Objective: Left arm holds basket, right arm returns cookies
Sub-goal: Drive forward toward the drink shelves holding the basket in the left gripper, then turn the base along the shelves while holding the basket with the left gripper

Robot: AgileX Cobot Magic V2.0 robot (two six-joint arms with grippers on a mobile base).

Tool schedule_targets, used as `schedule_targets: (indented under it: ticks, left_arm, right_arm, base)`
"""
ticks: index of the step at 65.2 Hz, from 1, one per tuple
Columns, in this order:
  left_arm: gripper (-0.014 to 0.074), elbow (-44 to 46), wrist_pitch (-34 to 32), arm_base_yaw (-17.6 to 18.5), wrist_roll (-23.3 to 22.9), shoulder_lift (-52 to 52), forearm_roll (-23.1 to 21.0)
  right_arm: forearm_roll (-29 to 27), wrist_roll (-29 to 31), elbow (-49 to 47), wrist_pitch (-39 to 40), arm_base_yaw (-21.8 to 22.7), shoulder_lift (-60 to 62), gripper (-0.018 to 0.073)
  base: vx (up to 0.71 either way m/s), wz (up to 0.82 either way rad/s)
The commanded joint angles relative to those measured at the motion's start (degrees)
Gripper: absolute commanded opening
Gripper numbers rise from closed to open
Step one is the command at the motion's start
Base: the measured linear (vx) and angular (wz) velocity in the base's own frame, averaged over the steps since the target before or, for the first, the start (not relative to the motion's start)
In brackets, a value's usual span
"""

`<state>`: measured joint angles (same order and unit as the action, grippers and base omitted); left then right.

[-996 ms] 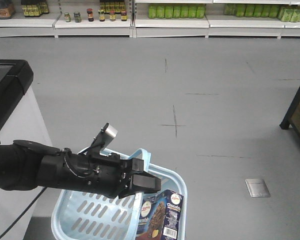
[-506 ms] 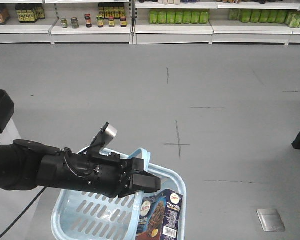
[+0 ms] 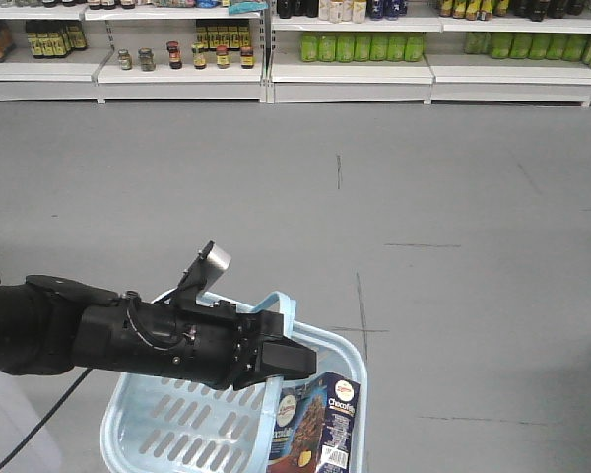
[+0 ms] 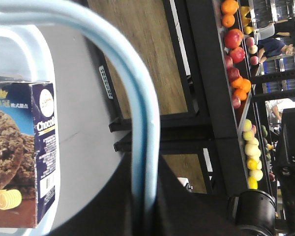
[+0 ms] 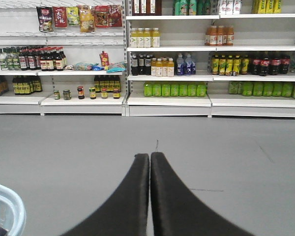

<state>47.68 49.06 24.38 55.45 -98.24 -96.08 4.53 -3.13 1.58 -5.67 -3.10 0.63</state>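
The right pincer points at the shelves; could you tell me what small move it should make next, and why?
Probably open the right pincer and swing it down toward the dark navy rectangular cookie box: it is shut on nothing, and the box stands in the light blue plastic basket that the left pincer holds.

**Inspector:** Left arm (image 3: 89,340)?

**Recorder:** It enters from the left edge and lies near level. A silver tab (image 3: 215,260) stands up at the wrist.

**Inspector:** Left gripper (image 3: 294,359)?

**Recorder:** Jaws clamped on the basket handle (image 4: 137,98), which runs straight down between them in the wrist view.

**Inspector:** Right side?

**Recorder:** Right gripper (image 5: 150,158) points forward and level. Its two black fingers (image 5: 132,196) touch along their inner edges.
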Motion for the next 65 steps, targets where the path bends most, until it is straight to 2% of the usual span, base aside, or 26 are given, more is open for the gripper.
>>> schedule_targets:
  ticks: [1, 65]
  left_arm:
    - [-0.0007, 1.3, 3.4, -0.1, 0.6, 3.1, -5.2]
    - [-0.0007, 1.3, 3.4, -0.1, 0.6, 3.1, -5.2]
  right_arm:
    - [0.2, 0.6, 0.1, 4.6, 0.3, 0.4, -0.0008]
    - [0.2, 0.6, 0.1, 4.4, 0.3, 0.4, -0.0008]
  base:
    - [0.39, 0.03]
    - [0.36, 0.01]
